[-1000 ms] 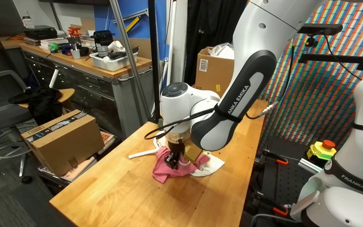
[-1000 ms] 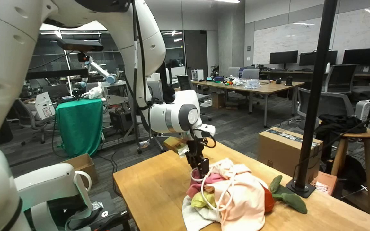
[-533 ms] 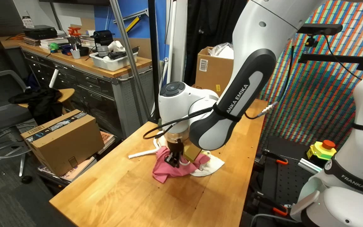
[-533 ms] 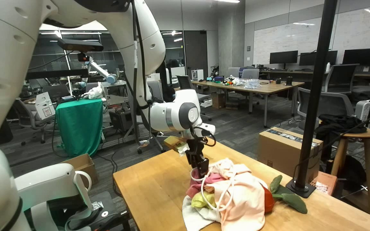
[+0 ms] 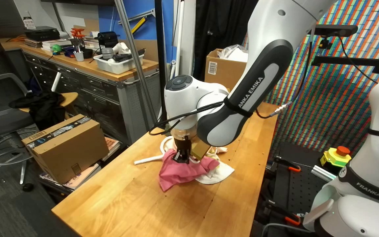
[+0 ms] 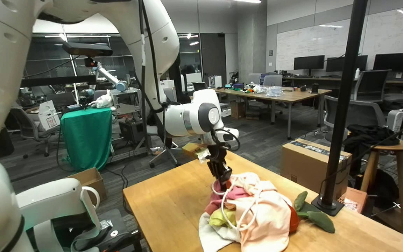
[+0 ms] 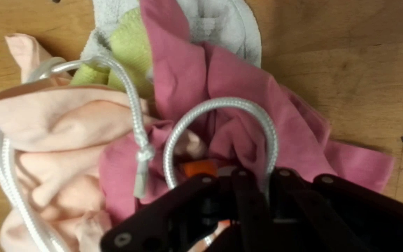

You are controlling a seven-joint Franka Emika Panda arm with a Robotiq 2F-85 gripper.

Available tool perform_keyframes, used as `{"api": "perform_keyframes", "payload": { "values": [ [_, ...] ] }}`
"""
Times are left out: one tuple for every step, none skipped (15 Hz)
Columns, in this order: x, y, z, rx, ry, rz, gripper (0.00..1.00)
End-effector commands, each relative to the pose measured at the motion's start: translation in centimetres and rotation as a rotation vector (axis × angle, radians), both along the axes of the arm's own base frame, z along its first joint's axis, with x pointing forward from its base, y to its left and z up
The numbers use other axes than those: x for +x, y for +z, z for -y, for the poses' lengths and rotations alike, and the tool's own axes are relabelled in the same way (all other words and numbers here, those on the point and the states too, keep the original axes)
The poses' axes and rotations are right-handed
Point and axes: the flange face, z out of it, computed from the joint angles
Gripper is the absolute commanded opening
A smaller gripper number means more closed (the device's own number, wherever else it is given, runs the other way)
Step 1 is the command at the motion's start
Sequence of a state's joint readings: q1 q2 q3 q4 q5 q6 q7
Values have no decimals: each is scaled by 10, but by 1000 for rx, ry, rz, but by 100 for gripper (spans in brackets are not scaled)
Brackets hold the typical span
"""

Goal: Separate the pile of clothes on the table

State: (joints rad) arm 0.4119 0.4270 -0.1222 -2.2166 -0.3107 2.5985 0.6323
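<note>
Table [image 5: 206,207], honey-coloured wood: shown across the lower centre of an exterior view.
Pile of clothes [image 6: 262,217]: placed on the table, lower centre of an exterior view; not yet separated.
Peach cloth [image 7: 65,119]: heaped at the left of the wrist view.
Pink cloth [image 7: 238,71]: spread from centre to right of that frame; judged the piece to be drawn off.
White cloth [image 7: 219,24]: partly covered by the pink, top centre.
Gripper [image 5: 181,160]: set low over the pink cloth; jaws apparently close together, but the tips are hidden, and whether anything is gripped cannot be told.
Yellow-green cloth [image 7: 129,45]: lodged between peach and pink, upper left.
White cord [image 7: 222,102]: looped across both; best kept outside the jaws, a single pink fold being raised slowly rightward.
</note>
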Motion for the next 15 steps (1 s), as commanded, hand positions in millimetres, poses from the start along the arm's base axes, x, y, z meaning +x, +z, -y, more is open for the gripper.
{"api": "perform_keyframes", "payload": {
  "values": [
    [-3, 46, 12, -69, -1, 46, 5],
    [-2, 60, 15, -87, -4, 62, 5],
    [-3, 77, 20, -100, -7, 70, 5],
    [-3, 93, 23, -111, -13, 84, 5],
    [-4, 113, 27, -117, -19, 97, 5],
    [-5, 130, 29, -120, -23, 103, 5],
    [-7, 153, 34, -118, -39, 128, 5],
    [-7, 169, 37, -118, -51, 146, 5],
    [-8, 189, 41, -118, -71, 178, 5],
    [-9, 207, 43, -118, -88, 209, 5],
    [-11, 225, 49, -116, -105, 246, 5],
    [-13, 243, 50, -110, -127, 282, 5],
    [-14, 262, 54, -105, -157, 324, 5],
    [-15, 274, 59, -103, -175, 361, 5],
    [-17, 294, 61, -92, -209, 407, 5]
  ]
}}
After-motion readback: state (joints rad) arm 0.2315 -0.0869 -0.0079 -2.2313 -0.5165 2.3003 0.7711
